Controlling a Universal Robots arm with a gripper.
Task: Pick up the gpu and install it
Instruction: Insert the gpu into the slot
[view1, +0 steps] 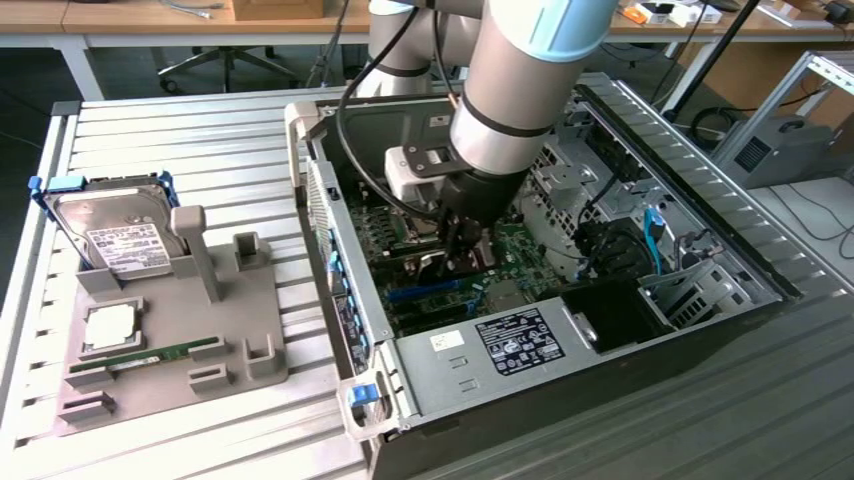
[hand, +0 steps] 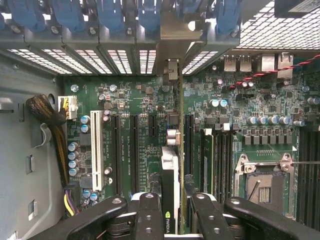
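The gpu (hand: 170, 167) stands edge-on over the green motherboard (hand: 135, 95), its green logo showing between my fingers. It runs in line with the long black expansion slots (hand: 134, 150), and its metal end reaches the rear slot openings (hand: 172, 47) of the case. Whether it sits in a slot I cannot tell. My gripper (hand: 176, 212) is shut on the gpu, one black finger (hand: 149, 212) on each side. In the exterior view my gripper (view1: 461, 258) reaches straight down into the open computer case (view1: 747, 250), with the card mostly hidden under it.
A white slot (hand: 97, 150), a bundle of cables (hand: 50, 120) and the CPU socket (hand: 265, 187) flank the card. The power supply (view1: 514, 340) fills the case's near end. On the exterior view's left, a grey fixture (view1: 254, 375) holds a hard drive (view1: 120, 240), a RAM stick (view1: 147, 357) and a CPU (view1: 110, 328).
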